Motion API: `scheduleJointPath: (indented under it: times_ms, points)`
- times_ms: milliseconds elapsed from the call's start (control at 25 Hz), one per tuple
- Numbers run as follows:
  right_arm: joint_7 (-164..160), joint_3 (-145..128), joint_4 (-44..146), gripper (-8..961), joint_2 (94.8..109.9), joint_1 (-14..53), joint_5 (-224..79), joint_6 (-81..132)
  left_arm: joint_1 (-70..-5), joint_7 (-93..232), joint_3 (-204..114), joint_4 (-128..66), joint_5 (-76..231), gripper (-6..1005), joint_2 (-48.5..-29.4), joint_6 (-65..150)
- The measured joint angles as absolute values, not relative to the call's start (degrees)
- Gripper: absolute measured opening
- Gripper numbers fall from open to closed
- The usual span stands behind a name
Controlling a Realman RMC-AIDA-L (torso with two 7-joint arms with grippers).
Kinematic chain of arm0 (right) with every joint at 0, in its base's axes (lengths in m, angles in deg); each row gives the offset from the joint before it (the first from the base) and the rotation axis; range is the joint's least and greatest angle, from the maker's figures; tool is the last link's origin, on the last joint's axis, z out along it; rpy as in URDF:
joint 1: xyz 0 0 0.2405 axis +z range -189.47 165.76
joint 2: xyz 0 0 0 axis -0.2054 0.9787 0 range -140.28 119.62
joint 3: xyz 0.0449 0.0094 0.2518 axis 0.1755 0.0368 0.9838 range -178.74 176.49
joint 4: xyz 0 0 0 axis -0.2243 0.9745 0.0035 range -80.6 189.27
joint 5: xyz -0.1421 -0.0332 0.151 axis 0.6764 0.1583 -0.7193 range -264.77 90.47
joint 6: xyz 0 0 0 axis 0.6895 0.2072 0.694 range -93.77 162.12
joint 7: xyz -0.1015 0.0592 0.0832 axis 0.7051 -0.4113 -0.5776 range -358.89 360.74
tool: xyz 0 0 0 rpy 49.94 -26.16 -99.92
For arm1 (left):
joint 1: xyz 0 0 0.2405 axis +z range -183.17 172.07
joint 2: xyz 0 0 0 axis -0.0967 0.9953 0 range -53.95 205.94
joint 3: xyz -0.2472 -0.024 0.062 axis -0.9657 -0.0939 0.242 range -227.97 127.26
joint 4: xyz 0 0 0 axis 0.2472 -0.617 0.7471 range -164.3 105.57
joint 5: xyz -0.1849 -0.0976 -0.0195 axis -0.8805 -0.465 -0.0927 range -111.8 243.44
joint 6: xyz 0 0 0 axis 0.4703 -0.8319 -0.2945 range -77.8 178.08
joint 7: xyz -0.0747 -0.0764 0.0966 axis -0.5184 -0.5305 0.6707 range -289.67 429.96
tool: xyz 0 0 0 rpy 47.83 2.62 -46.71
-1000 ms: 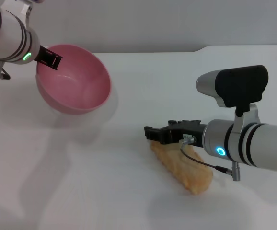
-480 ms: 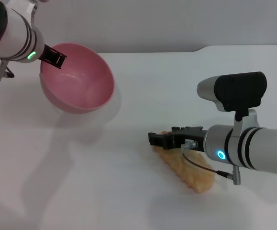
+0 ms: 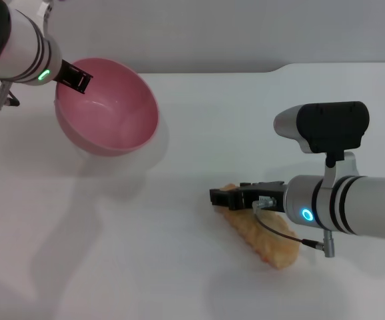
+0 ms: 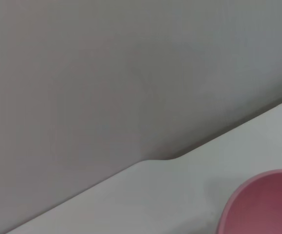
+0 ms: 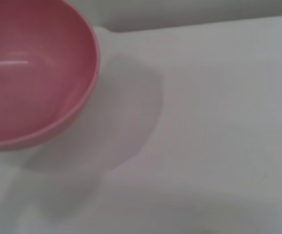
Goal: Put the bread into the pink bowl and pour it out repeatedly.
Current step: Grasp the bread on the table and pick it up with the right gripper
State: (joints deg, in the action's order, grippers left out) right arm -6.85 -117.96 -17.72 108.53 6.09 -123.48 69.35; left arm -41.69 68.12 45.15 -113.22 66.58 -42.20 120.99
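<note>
The pink bowl (image 3: 109,110) is held up off the white table at the far left, tilted with its empty inside facing me. My left gripper (image 3: 78,79) is shut on its far-left rim. The bowl also shows in the left wrist view (image 4: 265,204) and the right wrist view (image 5: 31,73). The bread (image 3: 264,238), a ridged orange-brown loaf, lies on the table at the near right. My right gripper (image 3: 224,198) sits low over the loaf's left end, covering it. No bread shows in the right wrist view.
The white table (image 3: 146,253) spreads around both things. Its far edge with a raised step (image 3: 279,68) meets a grey wall behind the bowl. The bowl's shadow (image 3: 106,173) falls on the table below it.
My right gripper has come down and slightly right onto the loaf's left end. My left arm has held the bowl almost still.
</note>
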Motion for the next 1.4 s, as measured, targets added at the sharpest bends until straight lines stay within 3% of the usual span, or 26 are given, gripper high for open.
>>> scheduleJointPath:
  times_ms: [160, 480, 1400]
  points:
    - [-4.8, -118.4, -18.4, 721, 108.50, 6.3, -123.5, 70.4, -41.7, 68.2, 45.6, -113.3, 66.6, 51, -42.16, 121.1]
    - [-3.3, -118.9, -21.4, 445, 108.43, 6.5, -121.6, 71.1, -41.7, 68.4, 45.8, -113.9, 66.7, 52, -42.12, 121.1]
    - [-3.2, -115.1, -31.9, 296, 108.32, 4.7, -114.8, 73.6, -42.2, 69.5, 46.3, -113.9, 66.7, 53, -42.22, 120.8]
